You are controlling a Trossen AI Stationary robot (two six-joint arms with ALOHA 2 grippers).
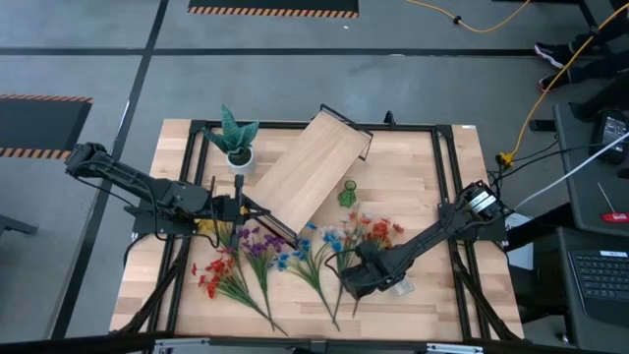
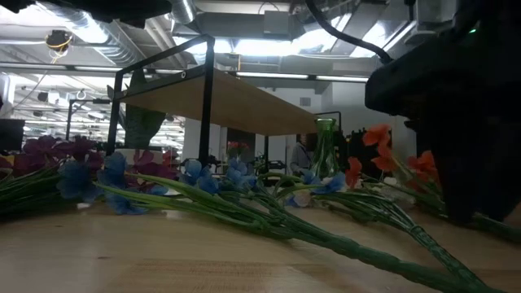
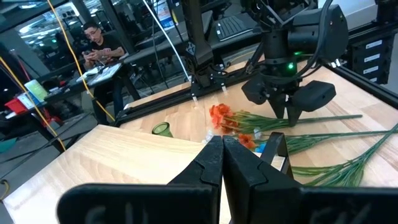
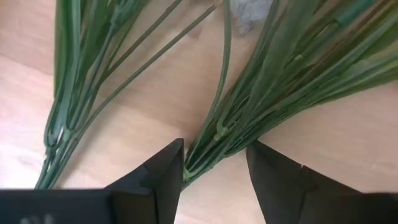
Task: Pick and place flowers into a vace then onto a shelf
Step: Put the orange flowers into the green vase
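Several flower sprigs lie flat on the table's near half: red (image 1: 214,273), purple (image 1: 257,241), blue (image 1: 295,254) and orange (image 1: 375,231). The small green vase (image 1: 348,193) stands upright on the table beside the shelf (image 1: 310,165), which stands on its black legs, set slantwise. My right gripper (image 4: 217,180) points down, open, low over a bundle of green stems (image 4: 214,146), with one finger on either side of the bundle. My left gripper (image 3: 222,155) is shut on nothing and hovers by the shelf's near left end.
A spiky green plant in a white pot (image 1: 238,147) stands at the far left, by the shelf's left side. A black frame (image 1: 447,177) runs round the tabletop. A person sits in the room beyond the table, in the left wrist view.
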